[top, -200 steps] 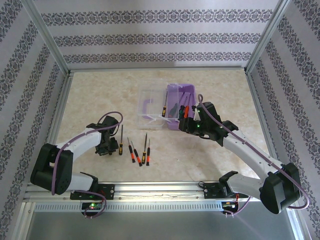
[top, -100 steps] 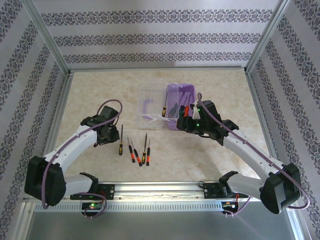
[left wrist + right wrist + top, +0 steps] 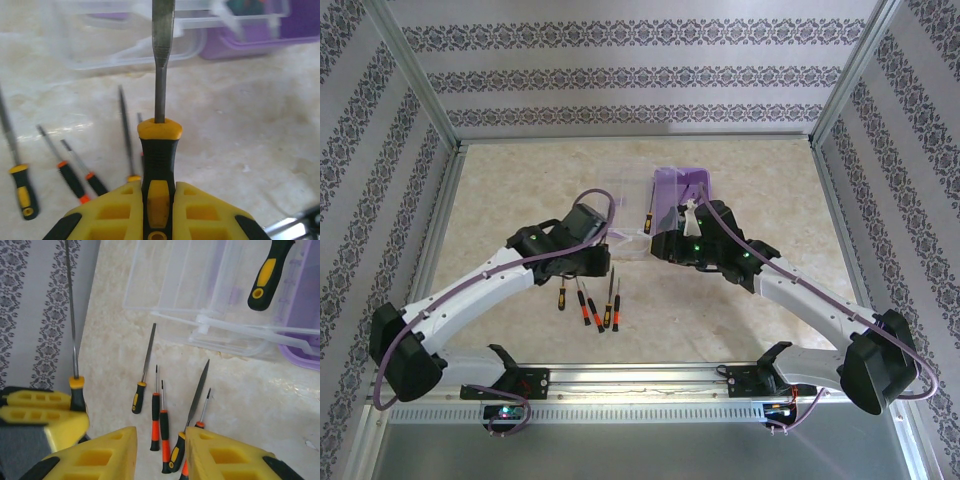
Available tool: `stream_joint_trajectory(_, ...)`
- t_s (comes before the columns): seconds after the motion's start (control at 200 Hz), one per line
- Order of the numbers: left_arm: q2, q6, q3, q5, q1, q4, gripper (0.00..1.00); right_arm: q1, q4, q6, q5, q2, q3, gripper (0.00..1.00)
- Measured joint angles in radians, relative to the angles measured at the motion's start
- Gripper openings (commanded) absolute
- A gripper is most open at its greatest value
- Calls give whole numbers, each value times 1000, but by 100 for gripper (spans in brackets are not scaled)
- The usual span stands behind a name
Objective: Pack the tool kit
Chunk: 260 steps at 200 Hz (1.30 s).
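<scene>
The tool kit's purple box stands at mid-table with its clear lid open to the left. My left gripper is shut on a black-and-yellow-handled tool, its metal shaft pointing toward the lid and box. In the top view the left gripper hovers just in front of the lid. My right gripper is open and empty above several screwdrivers lying on the table. It sits just in front of the box's left end. A black-and-yellow handle is in the lid.
Several loose screwdrivers with yellow and orange handles lie in a row between the two arms. The two grippers are close together, and the left one shows at the right wrist view's left edge. Aluminium frame rails and patterned walls enclose the table.
My left arm has swung right and forward, carrying its tool from the table's left side to the lid. The right gripper has moved slightly left and up.
</scene>
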<state>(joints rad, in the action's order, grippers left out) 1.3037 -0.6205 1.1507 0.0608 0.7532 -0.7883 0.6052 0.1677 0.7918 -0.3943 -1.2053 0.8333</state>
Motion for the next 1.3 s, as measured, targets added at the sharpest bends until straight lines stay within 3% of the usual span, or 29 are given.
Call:
stream_joint_trajectory(0.165, 71, -5, 27, 34, 87, 55, 6, 0, -48, 41, 4, 0, 0, 38)
stream_joint_trajectory(0.35, 155, -31, 45, 58, 150, 122, 5, 0, -81, 72, 16, -1, 0, 38)
stream_joint_trajectory(0.814, 171, -66, 44, 70, 177, 202, 4, -14, -66, 127, 84, 20, -58, 32)
stream_joint_trajectory(1.109, 171, -69, 32, 94, 177, 246, 4, -27, -119, 153, 48, -5, -60, 23)
stream_joint_trajectory(1.299, 165, -74, 16, 97, 183, 259, 7, -27, -154, 176, 37, -11, -80, 10)
